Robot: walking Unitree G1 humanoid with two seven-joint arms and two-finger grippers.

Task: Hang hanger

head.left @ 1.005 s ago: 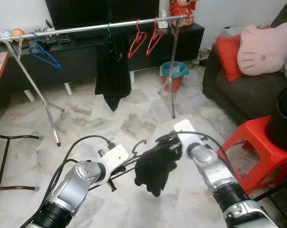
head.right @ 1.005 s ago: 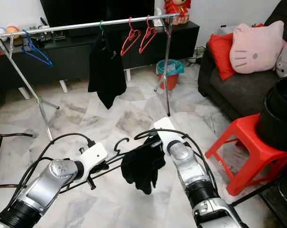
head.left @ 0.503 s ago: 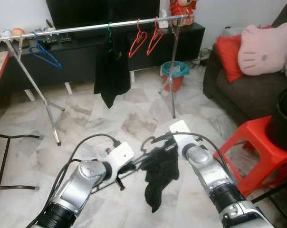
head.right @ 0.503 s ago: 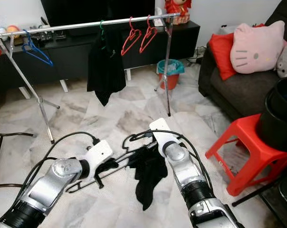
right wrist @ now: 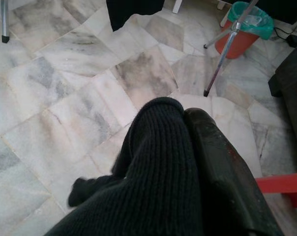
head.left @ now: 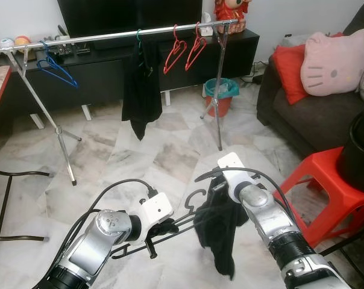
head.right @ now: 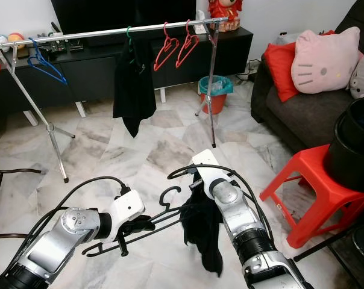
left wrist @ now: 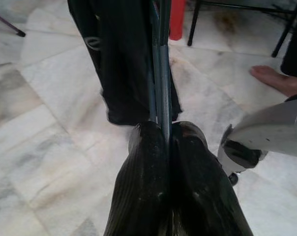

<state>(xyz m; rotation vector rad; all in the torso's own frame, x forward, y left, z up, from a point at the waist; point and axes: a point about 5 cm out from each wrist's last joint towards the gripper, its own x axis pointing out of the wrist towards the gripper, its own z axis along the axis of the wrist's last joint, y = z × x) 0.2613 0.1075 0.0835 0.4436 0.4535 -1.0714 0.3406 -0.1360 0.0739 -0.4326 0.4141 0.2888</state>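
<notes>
A black wire hanger [head.left: 185, 220] lies nearly level in front of me, its hook [head.left: 194, 195] pointing up. My left gripper [head.left: 164, 227] is shut on the hanger's bar, with the wire [left wrist: 161, 73] pinched between its fingers [left wrist: 143, 182]. A black knit garment [head.left: 218, 235] droops from the hanger's right end. My right gripper [head.left: 220, 192] is shut on the top of that garment [right wrist: 158, 172], which covers one finger. Further back stands a silver clothes rail [head.left: 109, 37] carrying two red hangers [head.left: 173, 57], a blue hanger [head.left: 55, 67] and a black garment on a green hanger [head.left: 140, 90].
A red stool [head.left: 326, 186] with a black bucket [head.left: 363, 150] stands close on my right, before a dark sofa with cushions [head.left: 335, 60]. A teal and orange bin [head.left: 221, 93] sits by the rail's right leg. A person's bare foot [left wrist: 279, 81] is near. Marble floor lies between me and the rail.
The black garment has unfurled and now hangs long from the hanger instead of bunched. My left gripper and the hanger have shifted slightly right.
</notes>
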